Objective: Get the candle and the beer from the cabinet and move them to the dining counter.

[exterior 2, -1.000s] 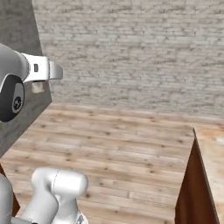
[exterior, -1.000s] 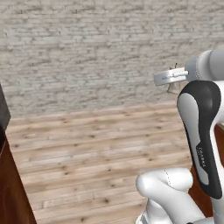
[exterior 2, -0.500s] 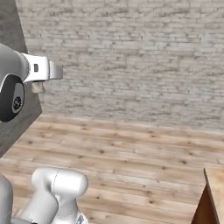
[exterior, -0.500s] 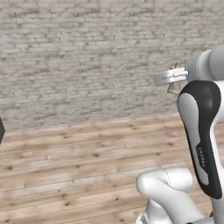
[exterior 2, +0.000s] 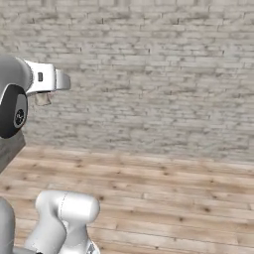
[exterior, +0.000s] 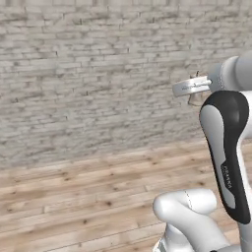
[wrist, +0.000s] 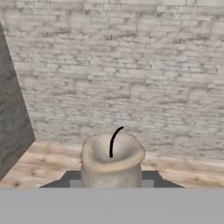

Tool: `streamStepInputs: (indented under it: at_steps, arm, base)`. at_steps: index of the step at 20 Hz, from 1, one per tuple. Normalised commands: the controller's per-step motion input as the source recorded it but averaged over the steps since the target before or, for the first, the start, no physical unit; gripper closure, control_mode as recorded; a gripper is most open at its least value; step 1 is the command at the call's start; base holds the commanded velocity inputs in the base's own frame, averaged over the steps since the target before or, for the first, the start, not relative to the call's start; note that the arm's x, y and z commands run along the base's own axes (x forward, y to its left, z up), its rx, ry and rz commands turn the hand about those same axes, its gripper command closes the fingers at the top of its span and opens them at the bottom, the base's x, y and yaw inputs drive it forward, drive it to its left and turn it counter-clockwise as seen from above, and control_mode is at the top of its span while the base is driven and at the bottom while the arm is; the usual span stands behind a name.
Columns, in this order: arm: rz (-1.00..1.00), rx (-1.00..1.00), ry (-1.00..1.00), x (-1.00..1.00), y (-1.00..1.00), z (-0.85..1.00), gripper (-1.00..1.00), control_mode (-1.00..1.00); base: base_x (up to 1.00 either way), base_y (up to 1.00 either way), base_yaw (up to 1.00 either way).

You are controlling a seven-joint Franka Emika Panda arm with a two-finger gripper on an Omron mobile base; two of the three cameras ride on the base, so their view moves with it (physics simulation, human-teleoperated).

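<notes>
Pale candle point(wrist: 112, 164) with black wick clamped in the hand point(wrist: 112, 183), fingertips apparently hidden behind its base.

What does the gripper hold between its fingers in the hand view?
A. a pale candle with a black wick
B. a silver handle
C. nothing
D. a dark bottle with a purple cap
A: in the hand view the gripper is shut on the pale candle, its curved black wick up.

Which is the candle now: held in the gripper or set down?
Held: in the hand view the candle sits between the gripper's fingertips, wick up, above the wooden floor.
</notes>
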Motion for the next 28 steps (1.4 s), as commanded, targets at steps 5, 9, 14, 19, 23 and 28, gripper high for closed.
streamStepInputs:
  at_steps: [5, 9, 14, 19, 23, 28]
  arm:
    - [0.0, 0.0, 0.0, 0.0, 0.0, 0.0, 1.0, 1.0]
    - [0.0, 0.0, 0.0, 0.0, 0.0, 0.0, 1.0, 1.0]
    - [0.0, 0.0, 0.0, 0.0, 0.0, 0.0, 1.0, 1.0]
    - [0.0, 0.0, 0.0, 0.0, 0.0, 0.0, 1.0, 1.0]
    - [0.0, 0.0, 0.0, 0.0, 0.0, 0.0, 1.0, 1.0]
    - [0.0, 0.0, 0.0, 0.0, 0.0, 0.0, 1.0, 1.0]
  base:
    - [0.38, 0.0, -0.74]
    - [0.2, 0.0, -0.81]
    - [0.08, 0.04, -0.87]
    - [0.14, 0.39, -0.89]
    - [0.24, 0.57, -0.84]
    - [0.21, 0.67, -0.8]
